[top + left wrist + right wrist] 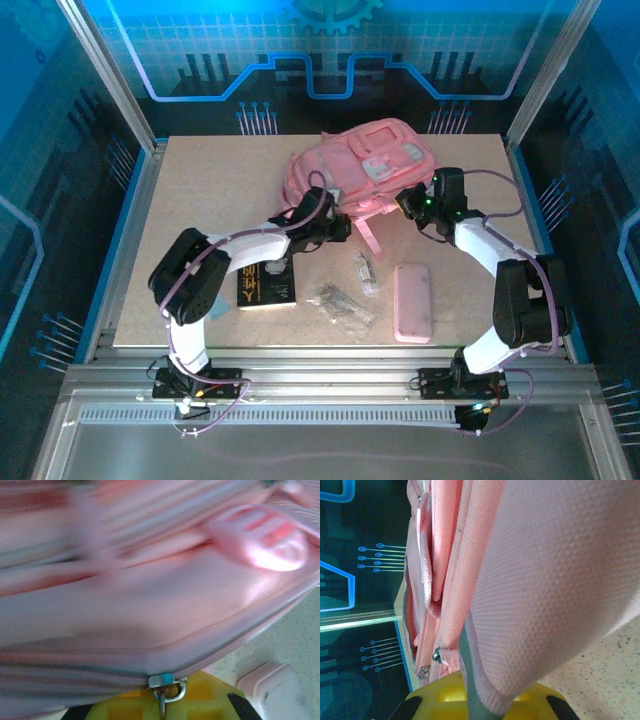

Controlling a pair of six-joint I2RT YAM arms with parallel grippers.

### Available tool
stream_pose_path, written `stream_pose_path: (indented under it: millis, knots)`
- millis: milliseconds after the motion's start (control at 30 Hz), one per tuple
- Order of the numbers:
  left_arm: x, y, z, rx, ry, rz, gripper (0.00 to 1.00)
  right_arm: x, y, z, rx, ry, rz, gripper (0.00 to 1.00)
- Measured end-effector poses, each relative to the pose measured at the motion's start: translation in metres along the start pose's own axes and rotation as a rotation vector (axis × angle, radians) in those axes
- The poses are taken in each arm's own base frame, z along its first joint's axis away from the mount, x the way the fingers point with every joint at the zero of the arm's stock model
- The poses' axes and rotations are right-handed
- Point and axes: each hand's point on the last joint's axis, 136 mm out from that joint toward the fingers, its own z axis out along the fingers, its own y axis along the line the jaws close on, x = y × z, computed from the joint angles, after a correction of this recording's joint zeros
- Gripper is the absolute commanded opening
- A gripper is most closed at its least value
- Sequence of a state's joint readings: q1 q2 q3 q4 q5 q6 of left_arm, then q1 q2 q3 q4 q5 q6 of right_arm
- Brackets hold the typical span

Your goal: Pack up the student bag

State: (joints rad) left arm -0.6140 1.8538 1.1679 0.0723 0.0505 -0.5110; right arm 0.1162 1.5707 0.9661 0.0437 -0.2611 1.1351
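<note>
The student bag (365, 165), a big pink backpack, lies at the back middle of the table. My left gripper (335, 228) is at its near left edge. In the left wrist view the bag (150, 595) is blurred, and a metal zipper pull (167, 689) on its seam runs down into my shut left gripper (166, 706). My right gripper (410, 205) is at the bag's near right side. In the right wrist view the bag's padded pink fabric (555, 580) with a grey-green trim (470, 680) is pinched in my shut right gripper (485, 707).
A black book (265, 285) lies near the left arm. A flat pink pencil case (412, 302) lies in front of the right arm. Two clear packets of small items (340, 300) (365, 270) sit between them. A loose pink strap (368, 238) trails from the bag.
</note>
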Motion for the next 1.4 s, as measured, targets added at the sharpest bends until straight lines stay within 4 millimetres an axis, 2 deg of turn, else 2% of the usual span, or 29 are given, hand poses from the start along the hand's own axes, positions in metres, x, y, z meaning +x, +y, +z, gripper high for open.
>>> stream_pose_path:
  millis: [267,333,400,433,467,567,600,667,733,833,967,1133,1233,1333,1400]
  knots:
    - [-0.006,0.056,-0.035,-0.116,0.025,-0.02,0.0,-0.005,-0.008,-0.004,0.012,0.012,-0.03,0.0]
    - [-0.008,0.063,-0.04,-0.13,0.033,-0.019,0.0,-0.005,-0.009,-0.004,0.013,0.018,-0.039,0.0]
    - [-0.006,0.062,-0.043,-0.119,0.049,-0.016,0.0,-0.006,-0.009,-0.002,0.017,0.026,-0.048,0.01]
    - [-0.005,0.059,-0.045,-0.106,0.058,-0.017,0.0,-0.007,-0.009,0.0,0.021,0.032,-0.052,0.11]
    - [-0.005,0.055,-0.046,-0.097,0.067,-0.016,0.0,-0.01,-0.008,0.003,0.024,0.037,-0.054,0.31]
    - [-0.006,0.034,-0.048,-0.065,0.085,0.001,0.0,-0.026,-0.005,0.008,0.03,0.019,-0.072,0.79]
    - [-0.007,0.023,-0.048,-0.05,0.09,0.011,0.0,-0.031,-0.003,0.007,0.029,0.012,-0.078,0.88]
    - [-0.01,-0.005,-0.048,-0.001,0.096,0.033,0.0,-0.04,-0.002,0.003,0.031,-0.001,-0.09,0.99]
    - [-0.016,-0.032,-0.044,0.054,0.099,0.045,0.0,-0.044,-0.003,-0.001,0.032,-0.007,-0.1,1.0]
    - [-0.026,-0.062,-0.034,0.124,0.109,0.047,0.0,-0.041,-0.01,-0.014,0.042,-0.003,-0.094,1.0]
    - [-0.032,-0.079,-0.016,0.177,0.136,0.039,0.0,-0.017,-0.012,-0.043,0.037,0.035,-0.081,1.0]
    - [-0.013,-0.09,0.0,0.197,0.195,0.03,0.0,0.011,-0.011,-0.076,-0.028,0.038,-0.043,0.96]
    - [-0.005,-0.095,0.002,0.201,0.212,0.019,0.0,0.024,-0.019,-0.078,-0.044,0.048,0.019,0.95]
    - [0.0,-0.099,0.003,0.208,0.216,0.018,0.0,0.04,-0.025,-0.068,-0.04,0.082,0.07,0.96]
    - [0.006,-0.098,0.004,0.205,0.226,0.007,0.0,0.051,-0.021,-0.058,-0.046,0.108,0.08,0.95]
